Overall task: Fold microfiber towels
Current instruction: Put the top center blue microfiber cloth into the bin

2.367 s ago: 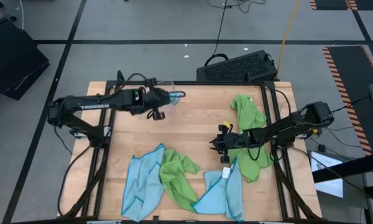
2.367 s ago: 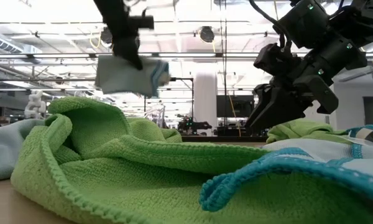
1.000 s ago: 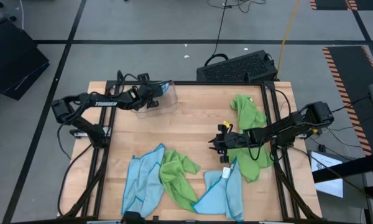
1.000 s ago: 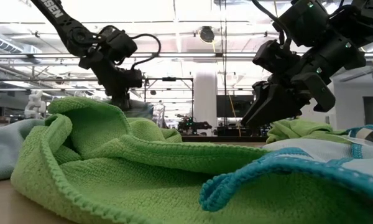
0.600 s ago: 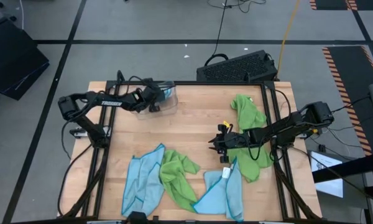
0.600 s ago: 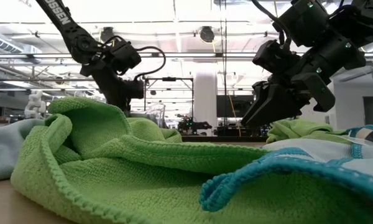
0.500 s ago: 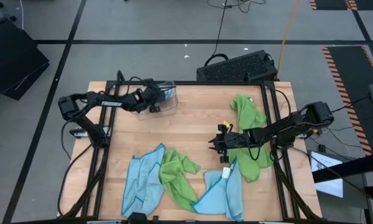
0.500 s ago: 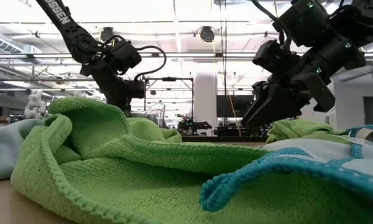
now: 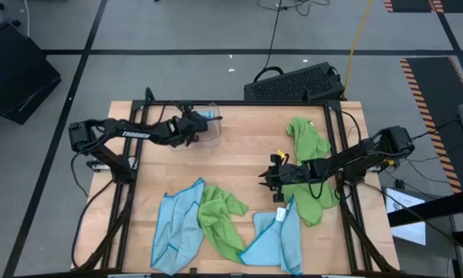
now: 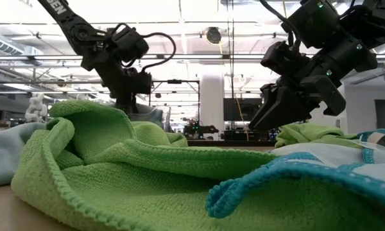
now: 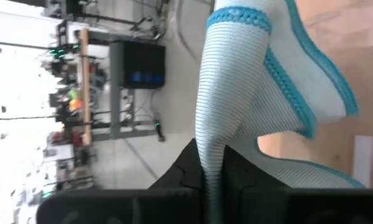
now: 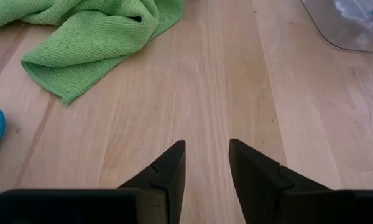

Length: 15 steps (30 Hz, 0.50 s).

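Observation:
A light blue microfiber towel [image 9: 209, 116] lies in the clear tray [image 9: 214, 135] at the table's far left, and my left gripper [image 9: 200, 124] is shut on it there. Two more light blue towels [image 9: 177, 228] [image 9: 278, 235] and a lime green one [image 9: 220, 220] lie crumpled along the near edge. Another green towel [image 9: 309, 143] lies at the far right and runs under my right arm. My right gripper [image 9: 266, 179] stands open above bare wood at mid-table, with nothing between its fingers [image 12: 168, 168]. My left gripper pinches a narrow upright fold of the light blue towel [image 11: 212, 146] between its two fingers [image 11: 185, 177]. It comes slanting down from the table's left. The fold ends in a teal stitched edge [image 11: 239, 15]; the rest of the cloth [image 11: 298, 93] spreads beyond the fingers.
A black case with a handle lies beyond the table's far edge. Black frame rails [image 9: 127, 193] run along the table's left and right sides. Bare wood [image 9: 239, 150] shows in the middle between the tray and the near towels.
My left gripper has come down over the tray, and its wrist has rolled somewhat. My right arm has kept still.

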{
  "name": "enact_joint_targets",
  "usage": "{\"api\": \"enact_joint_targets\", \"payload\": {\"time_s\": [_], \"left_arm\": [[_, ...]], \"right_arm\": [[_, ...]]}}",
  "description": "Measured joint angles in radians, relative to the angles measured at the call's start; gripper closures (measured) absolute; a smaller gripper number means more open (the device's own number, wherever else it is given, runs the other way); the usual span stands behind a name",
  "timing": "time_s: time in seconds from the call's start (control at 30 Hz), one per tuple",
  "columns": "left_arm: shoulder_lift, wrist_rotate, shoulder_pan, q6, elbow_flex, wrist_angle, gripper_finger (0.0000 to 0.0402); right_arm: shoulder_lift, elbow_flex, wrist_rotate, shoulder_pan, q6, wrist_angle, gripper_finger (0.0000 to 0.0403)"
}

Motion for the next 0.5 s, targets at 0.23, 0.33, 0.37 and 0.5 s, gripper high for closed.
{"api": "enact_joint_targets", "payload": {"time_s": [0.23, 0.33, 0.37, 0.5], "left_arm": [[0.000, -0.107, -0.092, -0.034, 0.000, 0.001, 0.0373], [0.000, -0.170, -0.137, -0.043, 0.000, 0.002, 0.0386], [0.000, -0.191, -0.155, -0.046, 0.000, 0.008, 0.0386], [-0.016, -0.319, -0.225, -0.065, 0.000, 0.046, 0.0379]], "right_arm": [[0.000, 0.000, 0.008, 0.000, 0.011, 0.021, 0.0289], [0.000, 0.000, 0.112, 0.000, 0.051, 0.148, 0.0288], [0.000, 0.000, 0.127, 0.000, 0.046, 0.208, 0.0287], [0.000, 0.000, 0.129, 0.010, -0.078, 0.422, 0.0266]]}}
